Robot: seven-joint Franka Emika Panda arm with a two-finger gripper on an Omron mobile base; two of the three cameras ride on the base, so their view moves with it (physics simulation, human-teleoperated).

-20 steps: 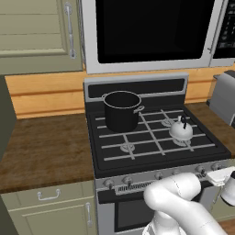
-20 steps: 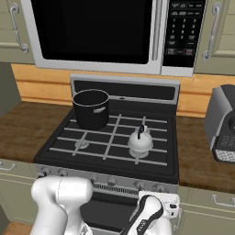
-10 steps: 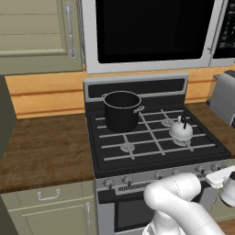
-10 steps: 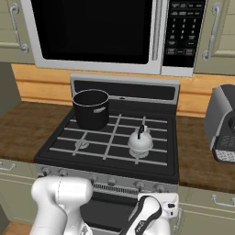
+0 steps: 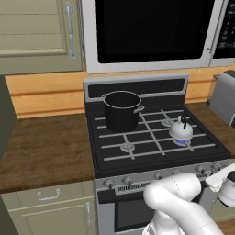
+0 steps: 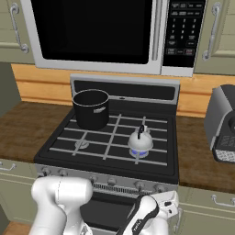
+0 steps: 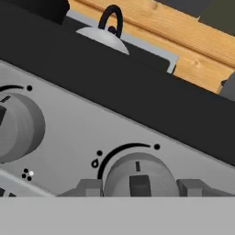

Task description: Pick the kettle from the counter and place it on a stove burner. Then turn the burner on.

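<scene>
Kettle (image 5: 181, 130) sits on the stove burner (image 6: 140, 152) at the stove's 4 o'clock, blue flame beneath. My gripper (image 7: 139, 187) straddles the knob (image 7: 137, 175), jaws half-open, apparently touching. I judge the knob stiff and smooth; grip its rim.

The kettle (image 6: 140, 141) looks like smooth, silvery metal with a thin black handle. The pot (image 6: 91, 109) is matt black. The countertop (image 5: 43, 149) shows dark brown wood grain. The stove knobs (image 7: 137, 176) look matt grey, on a brushed grey panel (image 7: 73, 133).
</scene>
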